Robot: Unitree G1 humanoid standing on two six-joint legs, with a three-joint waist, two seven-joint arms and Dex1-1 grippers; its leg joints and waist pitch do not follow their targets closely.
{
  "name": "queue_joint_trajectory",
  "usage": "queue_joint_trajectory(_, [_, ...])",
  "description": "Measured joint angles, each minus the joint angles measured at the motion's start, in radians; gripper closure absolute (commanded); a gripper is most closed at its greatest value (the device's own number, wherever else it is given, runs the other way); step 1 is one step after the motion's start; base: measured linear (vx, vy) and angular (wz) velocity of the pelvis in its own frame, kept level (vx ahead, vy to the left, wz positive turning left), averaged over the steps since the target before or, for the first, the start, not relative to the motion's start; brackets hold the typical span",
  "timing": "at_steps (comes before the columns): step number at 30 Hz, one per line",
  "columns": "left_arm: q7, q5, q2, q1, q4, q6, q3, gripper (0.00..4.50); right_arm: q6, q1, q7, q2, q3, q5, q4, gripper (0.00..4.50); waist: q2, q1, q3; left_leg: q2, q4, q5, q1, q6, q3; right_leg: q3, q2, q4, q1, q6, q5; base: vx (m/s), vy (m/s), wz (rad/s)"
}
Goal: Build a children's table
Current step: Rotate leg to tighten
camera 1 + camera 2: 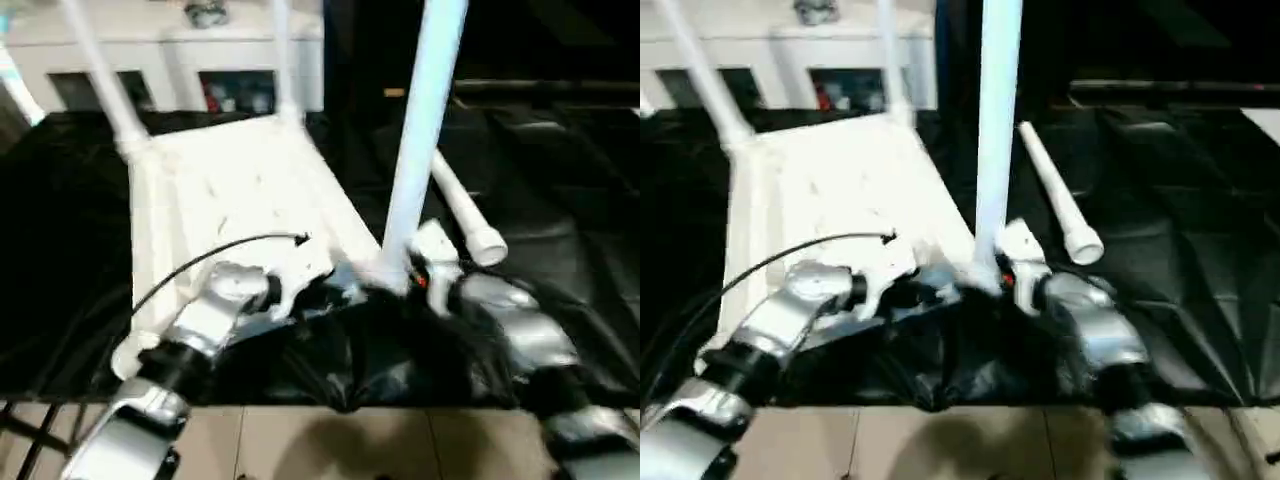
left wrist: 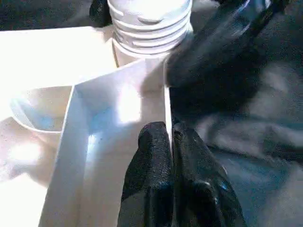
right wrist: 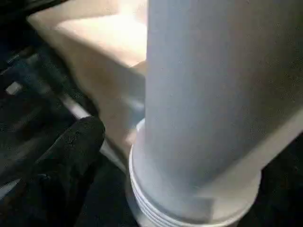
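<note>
The left claw [image 2: 171,142] is pinched together on a rib wall of the children's table [image 1: 240,190], which lies upside down on a black sheet [image 1: 560,200]. At its near corner an upright leg [image 1: 425,120] stands in its socket, the right claw [image 1: 425,262] spread apart beside its base. A loose leg [image 1: 465,215] lies nearby.

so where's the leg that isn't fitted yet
The loose leg lies on the black sheet right of the upturned tabletop, just behind the right hand and the upright leg.
</note>
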Motion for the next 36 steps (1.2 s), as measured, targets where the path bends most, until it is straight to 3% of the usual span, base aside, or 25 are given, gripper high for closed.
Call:
queue_joint_trajectory(5, [-0.075, -0.006, 0.039, 0.013, -0.035, -0.001, -0.006, 4.50, 0.028, 0.004, 0.088, -0.032, 0.022, 0.029, -0.039, 0.26, 0.000, 0.006, 0.000, 0.000, 0.000, 0.000, 0.000, 0.000, 0.000, 0.000, 0.000, 0.000, 0.000, 0.000, 0.000, 0.000, 0.000, 0.00])
queue_joint_trajectory(22, [-0.159, -0.023, 0.092, 0.026, -0.072, 0.024, -0.013, 4.50, 0.036, 0.008, 0.137, -0.033, 0.045, 0.034, -0.052, 1.71, 0.000, 0.007, 0.000, 0.000, 0.000, 0.000, 0.000, -0.001, 0.000, 0.000, 0.000, 0.000, 0.000, 0.000, 0.000, 0.000, 0.000, 0.00])
queue_joint_trajectory(26, [-0.021, -0.007, 0.027, 0.016, -0.025, 0.036, 0.019, 4.50, 0.025, 0.002, -0.046, 0.046, -0.013, 0.014, 0.002, 1.74, 0.000, -0.001, 0.000, 0.000, 0.002, -0.003, 0.000, -0.006, 0.000, 0.001, 0.000, 0.001, 0.001, 0.000, 0.000, 0.000, 0.000, 0.00])
queue_joint_trajectory(29, [0.090, 0.007, -0.030, -0.013, 0.016, 0.058, 0.027, 4.50, 0.024, -0.022, -0.209, 0.103, -0.055, -0.002, 0.058, 1.75, 0.000, -0.020, 0.000, 0.000, 0.002, -0.003, 0.001, -0.006, -0.001, 0.001, 0.000, 0.000, 0.001, 0.000, 0.001, 0.000, 0.000, 0.00])
queue_joint_trajectory(33, [0.310, 0.049, -0.145, -0.059, 0.058, 0.141, 0.053, 4.50, 0.013, -0.097, -0.522, 0.237, -0.155, -0.008, 0.183, 1.76, 0.000, -0.036, 0.000, 0.000, 0.001, -0.003, 0.001, -0.006, -0.001, 0.001, 0.001, 0.001, 0.000, 0.000, 0.001, 0.000, 0.000, 0.00])
queue_joint_trajectory(36, [0.382, 0.057, -0.184, -0.061, 0.058, 0.162, 0.058, 4.50, -0.015, -0.126, -0.638, 0.276, -0.174, -0.014, 0.231, 1.76, 0.000, -0.041, 0.000, 0.000, -0.001, -0.003, 0.000, -0.005, -0.001, 0.000, 0.001, 0.000, -0.001, 0.000, 0.000, 0.000, 0.000, 0.00])
